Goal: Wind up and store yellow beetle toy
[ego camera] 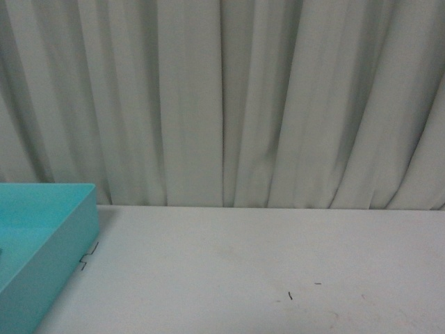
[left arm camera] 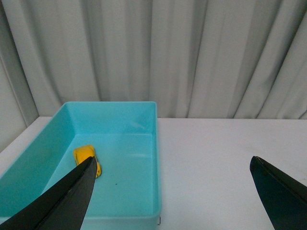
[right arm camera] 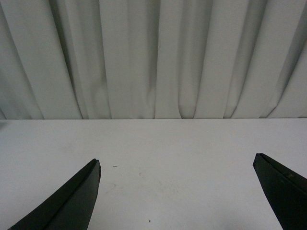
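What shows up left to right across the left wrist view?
Glossy yellow beetle toy car inside the turquoise plastic bin → bare white tabletop → the open left claw's right-hand dark finger. The other finger overlaps the bin, so it is left out.

Curtained (ego camera: 222, 104) lab tabletop (ego camera: 264, 271)

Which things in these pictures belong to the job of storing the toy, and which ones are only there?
Belong to the job:
- yellow beetle toy, lying inside the box
- turquoise box holding it
- left gripper, open above the box

Only there:
- right gripper, open over the bare white table
- grey curtain
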Controlling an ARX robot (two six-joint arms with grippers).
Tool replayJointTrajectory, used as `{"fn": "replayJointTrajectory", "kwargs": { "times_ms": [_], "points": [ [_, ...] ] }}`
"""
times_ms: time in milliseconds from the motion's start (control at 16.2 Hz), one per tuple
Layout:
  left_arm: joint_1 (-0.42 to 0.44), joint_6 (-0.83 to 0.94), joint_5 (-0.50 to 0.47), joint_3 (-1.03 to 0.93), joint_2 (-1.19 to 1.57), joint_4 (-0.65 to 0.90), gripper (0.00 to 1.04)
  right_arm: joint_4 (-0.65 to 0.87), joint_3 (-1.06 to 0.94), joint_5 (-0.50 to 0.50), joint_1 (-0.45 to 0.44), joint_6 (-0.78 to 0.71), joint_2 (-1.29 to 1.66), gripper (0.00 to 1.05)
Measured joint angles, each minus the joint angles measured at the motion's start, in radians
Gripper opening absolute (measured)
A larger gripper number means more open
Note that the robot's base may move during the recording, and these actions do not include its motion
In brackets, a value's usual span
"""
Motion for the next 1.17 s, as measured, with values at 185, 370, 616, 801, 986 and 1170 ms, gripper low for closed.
{"fn": "replayJointTrajectory", "kwargs": {
  "times_ms": [185, 370, 616, 801, 986, 1170],
  "points": [
    [0.0, 0.0, 0.0, 0.0, 0.0, 0.003, 0.98, 0.0, 0.0, 0.0, 0.0, 0.0, 0.0, 0.98],
    [0.0, 0.0, 0.0, 0.0, 0.0, -0.001, 0.98, -0.001, 0.0, 0.0, 0.0, 0.0, 0.001, 0.98],
    [0.0, 0.0, 0.0, 0.0, 0.0, 0.006, 0.98, 0.004, 0.0, 0.0, 0.0, 0.0, -0.001, 0.98],
    [0.0, 0.0, 0.0, 0.0, 0.0, 0.001, 0.98, 0.002, 0.0, 0.0, 0.0, 0.0, -0.001, 0.98],
    [0.0, 0.0, 0.0, 0.0, 0.0, 0.001, 0.98, 0.0, 0.0, 0.0, 0.0, 0.0, -0.001, 0.98],
    [0.0, 0.0, 0.0, 0.0, 0.0, 0.001, 0.98, 0.0, 0.0, 0.0, 0.0, 0.0, -0.001, 0.98]
  ]
}}
